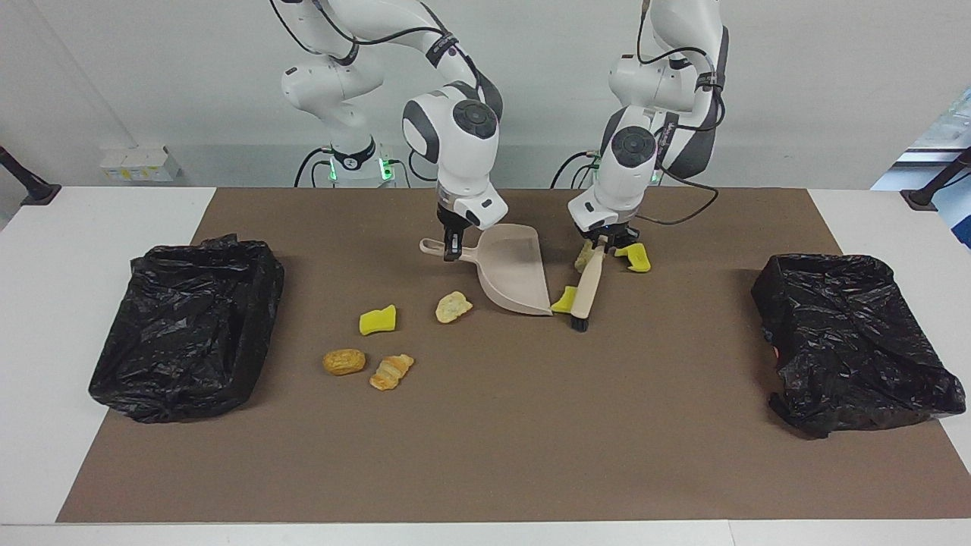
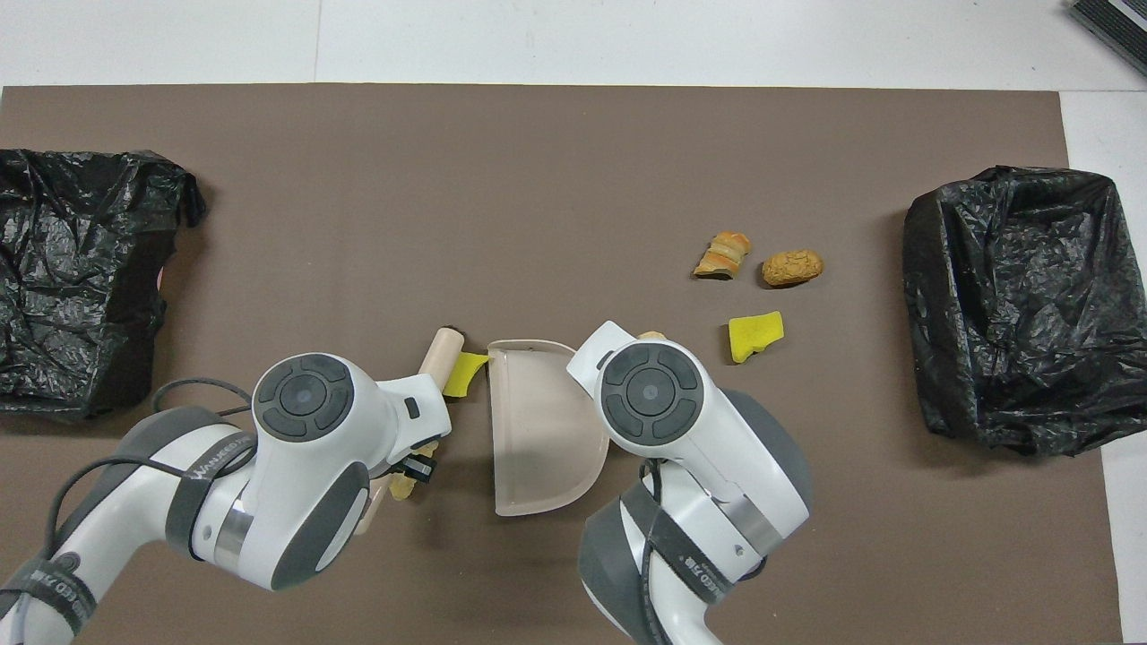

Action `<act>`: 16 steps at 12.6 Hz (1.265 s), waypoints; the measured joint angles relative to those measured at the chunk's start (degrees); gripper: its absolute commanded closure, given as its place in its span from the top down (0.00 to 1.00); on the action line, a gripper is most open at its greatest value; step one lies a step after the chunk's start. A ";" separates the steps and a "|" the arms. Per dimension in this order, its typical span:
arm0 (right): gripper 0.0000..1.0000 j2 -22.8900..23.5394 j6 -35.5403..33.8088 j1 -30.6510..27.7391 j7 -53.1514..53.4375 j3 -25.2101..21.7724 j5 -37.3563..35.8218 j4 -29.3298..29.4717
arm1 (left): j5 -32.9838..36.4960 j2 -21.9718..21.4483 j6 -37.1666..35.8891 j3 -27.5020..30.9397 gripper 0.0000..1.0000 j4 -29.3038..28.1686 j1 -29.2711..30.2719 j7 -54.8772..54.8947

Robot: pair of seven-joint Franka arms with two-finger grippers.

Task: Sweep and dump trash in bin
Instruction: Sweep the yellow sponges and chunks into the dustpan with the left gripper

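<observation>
You had the dustpan [image 1: 514, 271] mid-tabletop [image 1: 485, 455], the brush [image 1: 586, 287] just beside its mouth, a sponge chunk [image 1: 564, 300] between them, and one bin [image 1: 190, 326] at each end.

From overhead, you see the left arm's wrist housing cover most of the brush [image 2: 441, 355], leaving only its wooden head end exposed, and all but a sliver of the tan pastry piece [image 2: 402, 485]. The right arm's housing likewise hides the dustpan [image 2: 536, 430] handle and nearly all of the pastry piece [image 2: 651, 336] beside it. The bin [image 2: 72, 278] at the left arm's end is cut off by the frame edge.
</observation>
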 measured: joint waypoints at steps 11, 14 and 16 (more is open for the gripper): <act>0.00 0.22 0.19 0.54 3.06 0.00 -0.10 -0.81 | -6.33 -6.13 -13.94 0.71 0.00 5.27 -5.56 -14.46; 0.00 0.26 0.39 0.61 3.06 0.01 -0.86 -0.81 | -5.31 -8.82 -16.23 1.26 0.00 1.05 -4.73 -21.11; 0.00 0.30 0.45 0.76 3.06 0.01 -1.27 -0.81 | -2.71 -10.76 -16.37 1.54 0.00 -2.01 -2.61 -26.64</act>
